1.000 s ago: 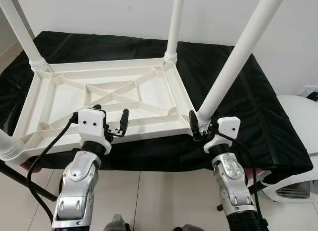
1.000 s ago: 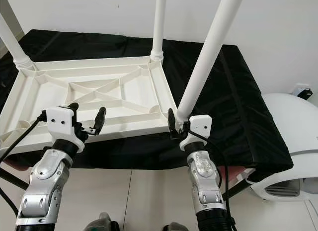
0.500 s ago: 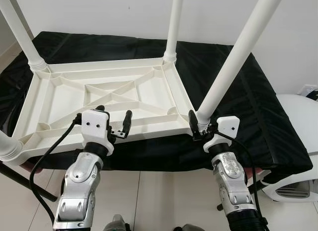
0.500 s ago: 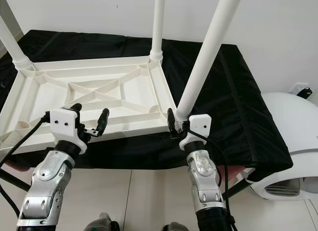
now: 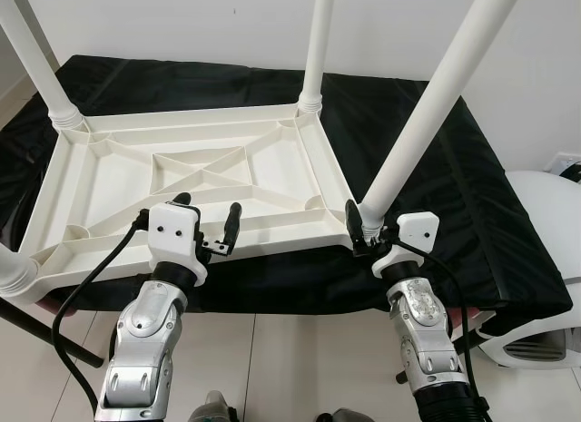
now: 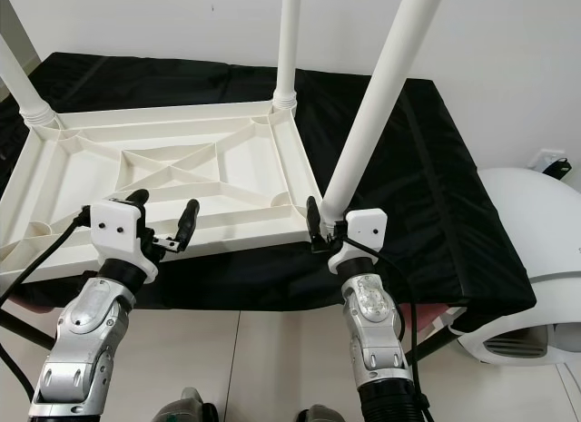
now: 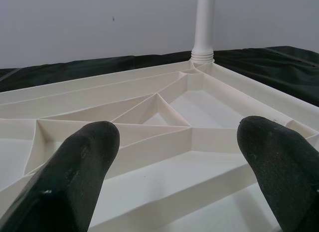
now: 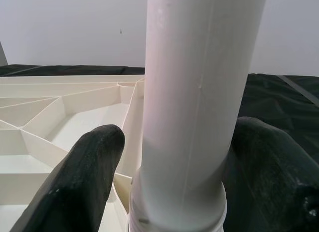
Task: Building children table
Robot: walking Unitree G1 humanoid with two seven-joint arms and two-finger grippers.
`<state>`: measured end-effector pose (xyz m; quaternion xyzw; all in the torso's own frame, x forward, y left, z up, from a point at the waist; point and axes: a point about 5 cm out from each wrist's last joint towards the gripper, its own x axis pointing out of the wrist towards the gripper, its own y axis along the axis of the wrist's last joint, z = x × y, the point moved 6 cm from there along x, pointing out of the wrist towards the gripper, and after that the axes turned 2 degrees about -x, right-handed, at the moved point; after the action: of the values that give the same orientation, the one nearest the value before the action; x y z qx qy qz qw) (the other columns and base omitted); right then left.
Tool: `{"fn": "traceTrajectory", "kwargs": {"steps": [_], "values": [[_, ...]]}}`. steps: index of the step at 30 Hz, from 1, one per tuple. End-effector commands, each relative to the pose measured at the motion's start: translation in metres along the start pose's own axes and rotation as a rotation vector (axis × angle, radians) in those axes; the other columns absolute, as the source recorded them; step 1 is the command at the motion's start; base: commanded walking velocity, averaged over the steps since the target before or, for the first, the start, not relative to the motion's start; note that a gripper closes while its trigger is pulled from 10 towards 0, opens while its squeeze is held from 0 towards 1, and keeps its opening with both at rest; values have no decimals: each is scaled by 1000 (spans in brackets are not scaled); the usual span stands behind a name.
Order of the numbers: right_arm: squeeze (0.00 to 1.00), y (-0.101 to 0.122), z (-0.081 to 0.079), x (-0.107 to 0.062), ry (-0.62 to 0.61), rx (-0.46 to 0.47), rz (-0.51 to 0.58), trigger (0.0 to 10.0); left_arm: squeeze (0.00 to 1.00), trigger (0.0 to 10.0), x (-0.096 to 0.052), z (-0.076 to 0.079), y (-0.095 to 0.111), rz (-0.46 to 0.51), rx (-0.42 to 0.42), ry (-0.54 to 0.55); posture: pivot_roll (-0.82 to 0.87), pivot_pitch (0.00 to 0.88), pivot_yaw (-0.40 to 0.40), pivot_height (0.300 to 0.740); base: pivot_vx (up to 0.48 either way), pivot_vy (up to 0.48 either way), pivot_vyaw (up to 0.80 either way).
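Right wrist view: right gripper [image 8: 182, 157] open around table leg [image 8: 192, 92]; left gripper [image 7: 174, 162] spread wide.

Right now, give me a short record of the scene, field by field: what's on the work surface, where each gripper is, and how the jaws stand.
work surface: black cloth draped over a stand
main item: white plastic tabletop, upside down, ribbed underside up
legs: white legs standing up at the corners
right gripper: at the base of the near-right leg, jaws open on either side of it just above the socket
left gripper: at the tabletop's near edge, jaws open, holding nothing
beside the stand: white rounded appliance on the floor, robot's right
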<state>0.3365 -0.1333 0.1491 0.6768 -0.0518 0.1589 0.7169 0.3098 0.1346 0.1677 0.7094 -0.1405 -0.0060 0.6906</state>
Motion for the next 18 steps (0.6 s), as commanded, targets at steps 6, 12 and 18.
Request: {"fn": "traceTrajectory", "kwargs": {"steps": [6, 12, 18], "values": [[0, -3, 2, -5, -6, -9, -7, 10000, 0, 10000, -3, -1, -3, -4, 6, 10, 39, 8, -4, 740, 0, 0, 0], [0, -4, 2, -6, -5, -8, -8, 10000, 0, 10000, -3, 0, -3, -2, 4, 8, 39, 9, -4, 740, 0, 0, 0], [0, -4, 2, -6, -2, -9, -8, 10000, 0, 10000, -3, 1, -2, 0, 4, 7, 39, 11, -6, 740, 0, 0, 0]]}}
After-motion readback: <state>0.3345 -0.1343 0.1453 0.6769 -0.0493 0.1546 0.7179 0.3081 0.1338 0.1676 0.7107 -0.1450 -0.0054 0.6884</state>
